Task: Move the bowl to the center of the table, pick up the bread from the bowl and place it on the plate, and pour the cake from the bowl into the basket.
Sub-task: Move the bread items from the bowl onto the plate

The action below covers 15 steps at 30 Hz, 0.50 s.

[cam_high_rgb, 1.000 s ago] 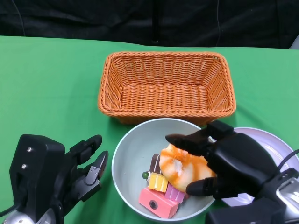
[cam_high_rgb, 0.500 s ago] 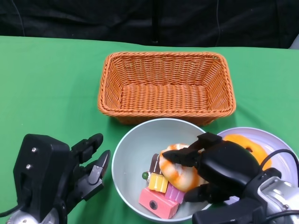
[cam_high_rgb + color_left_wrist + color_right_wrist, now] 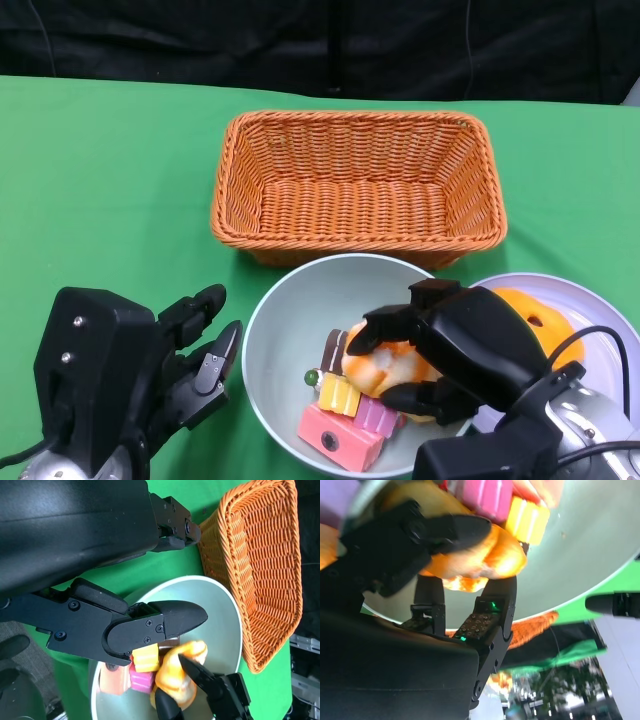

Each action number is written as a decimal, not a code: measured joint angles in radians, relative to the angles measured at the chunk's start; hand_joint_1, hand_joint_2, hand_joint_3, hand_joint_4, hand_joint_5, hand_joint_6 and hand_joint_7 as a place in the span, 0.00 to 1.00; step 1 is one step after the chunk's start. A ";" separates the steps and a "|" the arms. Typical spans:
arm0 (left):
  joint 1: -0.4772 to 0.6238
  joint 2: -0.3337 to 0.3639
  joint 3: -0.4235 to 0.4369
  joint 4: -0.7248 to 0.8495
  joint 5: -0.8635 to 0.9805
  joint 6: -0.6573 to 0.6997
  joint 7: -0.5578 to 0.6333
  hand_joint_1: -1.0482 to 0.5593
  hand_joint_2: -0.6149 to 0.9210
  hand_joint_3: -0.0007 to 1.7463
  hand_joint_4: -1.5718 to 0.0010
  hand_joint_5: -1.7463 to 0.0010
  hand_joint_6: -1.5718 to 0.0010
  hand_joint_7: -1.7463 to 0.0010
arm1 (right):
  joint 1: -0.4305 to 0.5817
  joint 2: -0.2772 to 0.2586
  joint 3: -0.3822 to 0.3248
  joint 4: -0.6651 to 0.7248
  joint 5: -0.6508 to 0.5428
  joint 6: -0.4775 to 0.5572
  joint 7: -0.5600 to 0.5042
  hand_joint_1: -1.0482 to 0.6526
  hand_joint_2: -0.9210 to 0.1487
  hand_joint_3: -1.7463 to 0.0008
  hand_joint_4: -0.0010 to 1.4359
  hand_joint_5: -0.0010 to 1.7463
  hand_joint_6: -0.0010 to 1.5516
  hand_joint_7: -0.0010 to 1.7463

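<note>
Basket (image 3: 358,187) set far centre, empty. Bowl (image 3: 285,330) just near of it, holding bread (image 3: 375,365) and cake pieces (image 3: 340,428). Plate (image 3: 600,320) at right, already bearing orange item. Right hand (image 3: 455,350) clamped around bread inside bowl. Left hand (image 3: 130,385) held left of bowl, fingers apart, nothing gripped. Bread best lifted straight up, clear of rim, before being carried right to plate; cake left undisturbed.

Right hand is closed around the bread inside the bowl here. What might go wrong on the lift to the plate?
The right hand grips the bread while it lies against the cake pieces; lifting may drag one out of the bowl. The bread looks soft and rounded, so it might slip from the fingers. The plate already holds an orange item, leaving less bare room to set the bread down.
</note>
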State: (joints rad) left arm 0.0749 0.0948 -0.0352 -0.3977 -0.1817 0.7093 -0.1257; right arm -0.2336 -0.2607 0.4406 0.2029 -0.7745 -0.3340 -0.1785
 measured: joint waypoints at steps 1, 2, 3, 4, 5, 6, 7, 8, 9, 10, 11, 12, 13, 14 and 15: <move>0.000 0.000 0.000 0.000 0.000 0.000 0.000 0.19 1.00 0.38 1.00 0.86 0.90 1.00 | 0.000 0.001 0.000 0.006 0.000 -0.009 -0.017 0.52 0.56 0.19 0.73 1.00 0.51 0.99; 0.000 0.001 0.000 0.000 0.000 0.000 0.000 0.19 1.00 0.38 1.00 0.86 0.90 1.00 | 0.001 0.002 -0.001 0.009 0.003 -0.017 -0.031 0.52 0.57 0.18 0.73 1.00 0.50 0.99; 0.000 0.002 0.000 0.000 0.002 -0.002 0.000 0.19 1.00 0.38 1.00 0.86 0.90 1.00 | 0.002 0.003 -0.003 0.009 0.005 -0.029 -0.044 0.52 0.57 0.17 0.73 1.00 0.50 1.00; 0.000 0.003 -0.001 0.000 0.006 -0.008 0.000 0.20 1.00 0.38 0.99 0.85 0.90 1.00 | 0.002 0.004 -0.006 0.009 0.008 -0.040 -0.055 0.52 0.58 0.17 0.72 1.00 0.50 1.00; 0.002 0.006 -0.005 0.000 0.019 -0.024 0.000 0.21 1.00 0.38 0.99 0.85 0.90 0.99 | 0.002 0.005 -0.008 0.009 0.012 -0.050 -0.065 0.52 0.58 0.17 0.73 1.00 0.50 1.00; 0.005 0.010 -0.009 0.000 0.032 -0.049 0.000 0.22 1.00 0.38 0.99 0.84 0.89 0.99 | 0.003 0.006 -0.011 0.009 0.021 -0.057 -0.073 0.52 0.58 0.16 0.73 1.00 0.50 1.00; 0.010 0.017 -0.016 0.000 0.047 -0.084 0.000 0.23 1.00 0.38 0.98 0.83 0.89 0.99 | 0.004 0.010 -0.017 0.009 0.035 -0.064 -0.078 0.52 0.59 0.15 0.73 1.00 0.51 1.00; 0.019 0.024 -0.023 0.001 0.067 -0.125 0.000 0.24 1.00 0.38 0.99 0.80 0.89 0.99 | 0.007 0.016 -0.026 0.007 0.050 -0.071 -0.080 0.52 0.62 0.12 0.74 1.00 0.51 1.00; 0.026 0.030 -0.029 0.003 0.083 -0.164 0.000 0.24 1.00 0.37 1.00 0.78 0.88 0.99 | 0.009 0.020 -0.036 0.006 0.066 -0.079 -0.082 0.52 0.63 0.11 0.74 1.00 0.51 1.00; 0.030 0.032 -0.031 0.009 0.101 -0.202 0.000 0.23 1.00 0.36 1.00 0.78 0.88 0.99 | 0.012 0.022 -0.044 0.004 0.083 -0.086 -0.083 0.52 0.63 0.10 0.74 1.00 0.51 1.00; 0.035 0.033 -0.032 0.017 0.119 -0.246 0.001 0.23 1.00 0.34 1.00 0.76 0.87 0.98 | 0.016 0.025 -0.051 -0.002 0.100 -0.089 -0.083 0.51 0.63 0.09 0.73 1.00 0.51 1.00; 0.040 0.036 -0.035 0.028 0.143 -0.286 0.007 0.22 1.00 0.33 1.00 0.73 0.86 0.98 | 0.023 0.027 -0.058 -0.015 0.120 -0.091 -0.079 0.51 0.63 0.08 0.73 1.00 0.50 1.00; 0.046 0.043 -0.040 0.037 0.172 -0.326 0.016 0.23 1.00 0.34 1.00 0.73 0.86 0.98 | 0.032 0.032 -0.066 -0.030 0.141 -0.094 -0.070 0.50 0.64 0.06 0.72 1.00 0.50 1.00; 0.051 0.055 -0.044 0.049 0.201 -0.370 0.019 0.23 1.00 0.34 1.00 0.72 0.87 0.98 | 0.038 0.037 -0.073 -0.042 0.168 -0.096 -0.057 0.50 0.65 0.05 0.72 1.00 0.50 1.00; 0.056 0.071 -0.049 0.064 0.236 -0.422 0.022 0.23 1.00 0.35 1.00 0.72 0.87 0.98 | 0.043 0.043 -0.081 -0.053 0.201 -0.097 -0.038 0.49 0.66 0.04 0.72 1.00 0.50 1.00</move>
State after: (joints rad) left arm 0.1306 0.1653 -0.0841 -0.3338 0.0543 0.2875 -0.1034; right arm -0.1901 -0.2176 0.3597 0.1496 -0.5733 -0.4314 -0.2170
